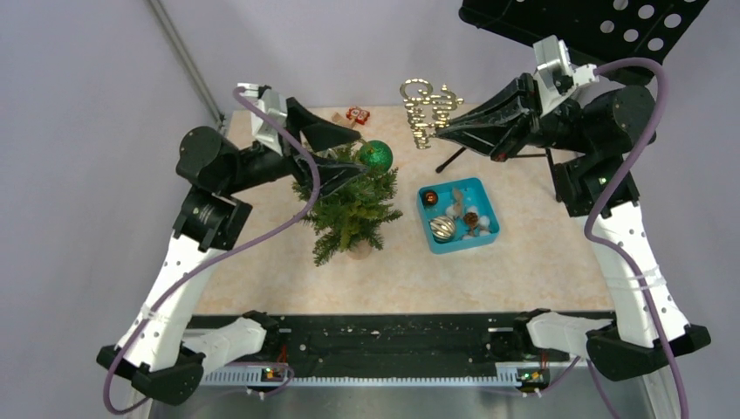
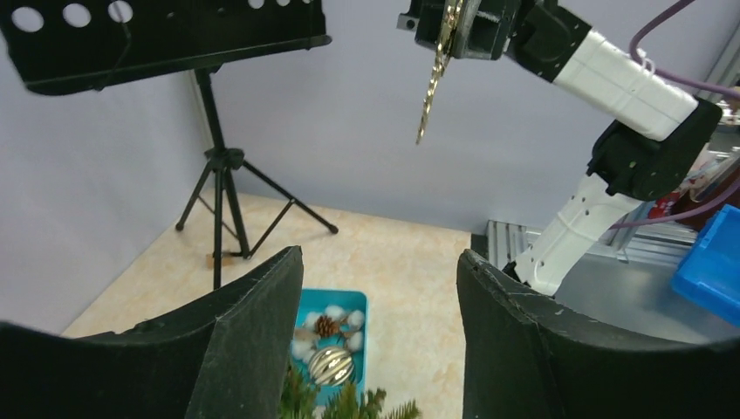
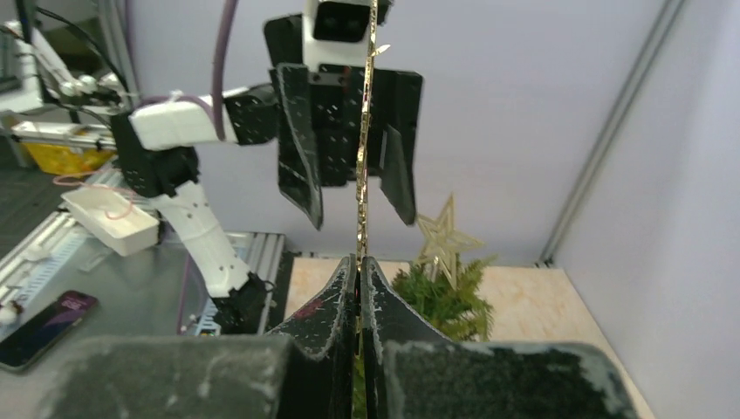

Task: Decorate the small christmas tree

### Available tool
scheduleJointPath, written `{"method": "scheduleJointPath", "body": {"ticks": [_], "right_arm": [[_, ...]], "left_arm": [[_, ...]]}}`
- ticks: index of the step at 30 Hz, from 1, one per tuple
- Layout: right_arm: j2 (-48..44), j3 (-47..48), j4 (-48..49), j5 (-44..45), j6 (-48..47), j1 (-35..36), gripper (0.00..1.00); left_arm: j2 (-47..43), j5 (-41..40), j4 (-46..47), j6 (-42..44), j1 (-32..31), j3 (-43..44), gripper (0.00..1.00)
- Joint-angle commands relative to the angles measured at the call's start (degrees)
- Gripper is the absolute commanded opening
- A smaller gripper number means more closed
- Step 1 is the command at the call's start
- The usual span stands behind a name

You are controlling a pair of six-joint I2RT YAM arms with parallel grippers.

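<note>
The small christmas tree (image 1: 351,212) stands left of the table's centre, with a green ball (image 1: 376,155) at its upper right and a gold star (image 3: 445,238) at its top. My left gripper (image 1: 361,154) hovers over the treetop, open and empty (image 2: 380,262). My right gripper (image 1: 443,132) is raised behind the tree's right side. It is shut (image 3: 359,262) on a flat gold cut-out ornament (image 1: 428,110), which shows edge-on (image 3: 363,166) in the right wrist view and hangs from the jaws (image 2: 432,78) in the left wrist view.
A teal tray (image 1: 485,196) right of the tree holds a striped silver ball (image 2: 331,365), a pine cone (image 2: 327,326), a red ball and cotton tufts. A small red item (image 1: 356,114) lies at the back. The black music stand (image 2: 220,175) rises at the back right.
</note>
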Motion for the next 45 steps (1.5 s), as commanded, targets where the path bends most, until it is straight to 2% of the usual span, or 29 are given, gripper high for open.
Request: {"method": "scheduleJointPath", "body": {"ticks": [1, 6, 9, 13, 15, 18, 21, 25, 31, 33, 40, 45], "right_arm": [[1.3, 0.87, 11.6, -0.5, 9.49, 2.95, 0.0], [2.94, 0.76, 12.95, 0.83, 10.66, 5.7, 0.0], [3.29, 1.59, 10.57, 0.13, 8.81, 6.1, 0.0], [4.39, 6.37, -12.78, 0.91, -5.63, 6.1, 0.0], [5.55, 7.89, -22.32, 0.02, -9.58, 6.1, 0.0], [5.39, 6.35, -27.9, -4.12, -12.52, 6.33, 0.0], [3.96, 3.91, -31.15, -3.94, -15.58, 6.82, 0.0], [5.11, 5.25, -44.67, 3.47, -24.81, 8.7, 0.0], [13.28, 13.66, -64.26, 16.33, -36.17, 21.35, 0.0], [15.04, 15.63, -66.29, 18.03, -36.9, 22.83, 0.0], [14.67, 15.24, -64.42, 16.2, -35.04, 23.24, 0.0], [14.14, 16.48, -69.92, 14.05, -40.76, 23.34, 0.0]], "left_arm": [[2.89, -2.43, 8.21, -0.58, -5.17, 4.45, 0.7], [6.32, -3.8, 11.61, -1.25, -8.27, 7.17, 0.7], [6.91, -3.46, 12.72, -2.06, -8.55, 7.75, 0.7], [4.28, -3.97, 7.51, 0.5, -7.94, 7.3, 0.71], [2.54, -5.17, 3.67, 1.43, -6.98, 6.64, 0.72], [0.16, -8.07, -4.17, 3.6, -5.37, 6.13, 0.75], [-1.96, -11.17, -11.17, 6.39, -4.05, 5.57, 0.76], [-5.05, -11.44, -16.19, 11.66, -3.96, 2.93, 0.78], [-4.71, -10.13, -23.45, 18.59, -3.88, 2.87, 0.79], [-4.44, -8.47, -25.98, 20.65, -3.89, 3.05, 0.79], [-4.94, -5.86, -30.17, 25.03, -3.88, 2.68, 0.77], [-4.86, -4.29, -31.05, 27.88, -3.96, 3.76, 0.74]]}}
